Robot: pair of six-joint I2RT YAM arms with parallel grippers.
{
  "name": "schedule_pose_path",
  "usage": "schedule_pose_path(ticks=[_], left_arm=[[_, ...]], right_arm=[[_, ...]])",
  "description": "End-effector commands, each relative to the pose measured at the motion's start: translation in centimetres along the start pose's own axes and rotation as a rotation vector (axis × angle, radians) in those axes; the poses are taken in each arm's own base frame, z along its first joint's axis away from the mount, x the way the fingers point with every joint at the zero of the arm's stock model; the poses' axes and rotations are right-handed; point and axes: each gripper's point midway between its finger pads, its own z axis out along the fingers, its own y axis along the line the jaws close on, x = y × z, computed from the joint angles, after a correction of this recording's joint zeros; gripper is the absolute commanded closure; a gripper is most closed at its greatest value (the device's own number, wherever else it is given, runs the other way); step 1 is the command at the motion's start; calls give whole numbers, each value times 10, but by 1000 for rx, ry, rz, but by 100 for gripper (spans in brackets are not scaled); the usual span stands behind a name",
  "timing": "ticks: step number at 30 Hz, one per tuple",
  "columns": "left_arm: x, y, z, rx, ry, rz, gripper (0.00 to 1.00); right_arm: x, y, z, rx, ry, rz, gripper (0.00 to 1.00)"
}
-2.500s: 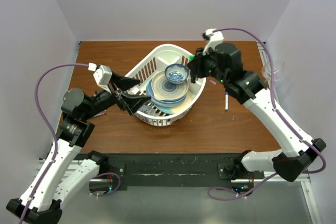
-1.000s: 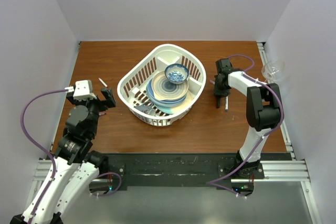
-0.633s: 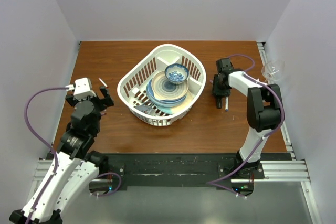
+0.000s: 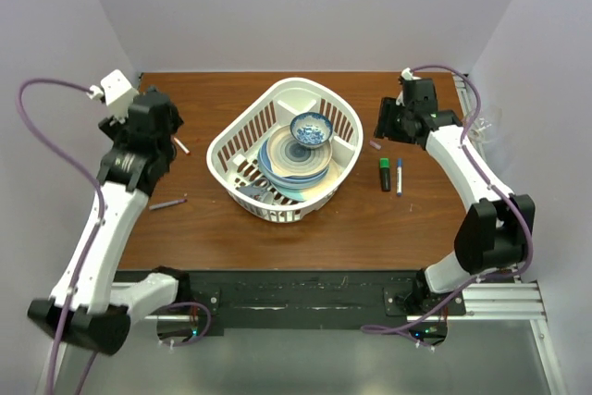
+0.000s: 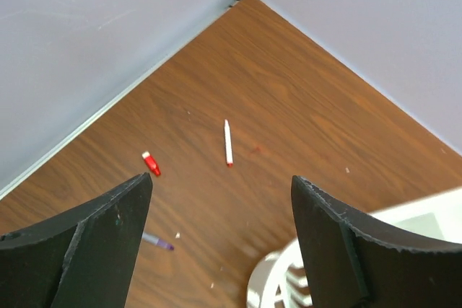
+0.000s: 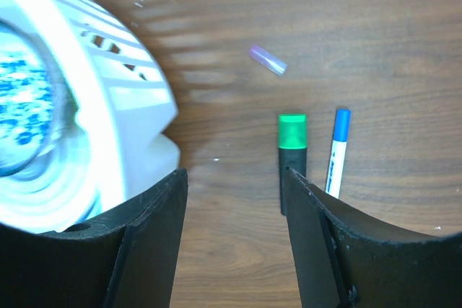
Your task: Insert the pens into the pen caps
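- my left jaws stand wide apart with nothing in them, above the desk's far left corner.
- under them lie a white pen and a red cap, not touching.
- my right jaws are apart and empty, over a green-ended black marker just beside a blue-capped pen, right of the basket.

Bright, even, diffuse light from above; shadows are faint. In the right wrist view the basket, left of the right gripper, is motion-smeared and washed out. The left wrist view is sharp.
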Motion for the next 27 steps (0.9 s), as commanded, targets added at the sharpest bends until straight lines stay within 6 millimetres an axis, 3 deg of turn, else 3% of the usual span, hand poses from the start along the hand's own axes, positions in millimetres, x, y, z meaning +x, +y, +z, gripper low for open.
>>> schedule_pose_path(ticks=[1,6,7,8,9,10,12,13,15,16,27], left_arm=[[10,-10,46,-66,105,-42,18],[28,-21,93,-70,218,-111,24],[48,-26,109,-67,287,-95,25],[49,-33,114,-56,310,-93,28],[54,-31,124,-62,351,-98,30],[80,-27,137,-102,434,-45,31],[80,-30,149,-140,450,-26,33],[99,-26,159,-183,497,8,34],[103,-24,172,-224,495,25,34],[117,-20,181,-254,522,41,35],[156,-16,228,-327,571,59,44]], right_arm=[[-19,23,-37,-115,-93,-2,41],[-20,43,-54,-201,-145,5,42],[-21,48,-61,-216,-166,-8,41],[-24,45,-62,-191,-181,-11,42],[-25,44,-64,-183,-186,-16,42],[-26,43,-67,-177,-190,-21,43],[-27,44,-72,-184,-207,-21,44],[-28,46,-73,-194,-216,-21,44],[-29,51,-76,-218,-217,-20,44],[-29,54,-77,-227,-215,-22,44],[-30,66,-71,-274,-212,-30,46]])
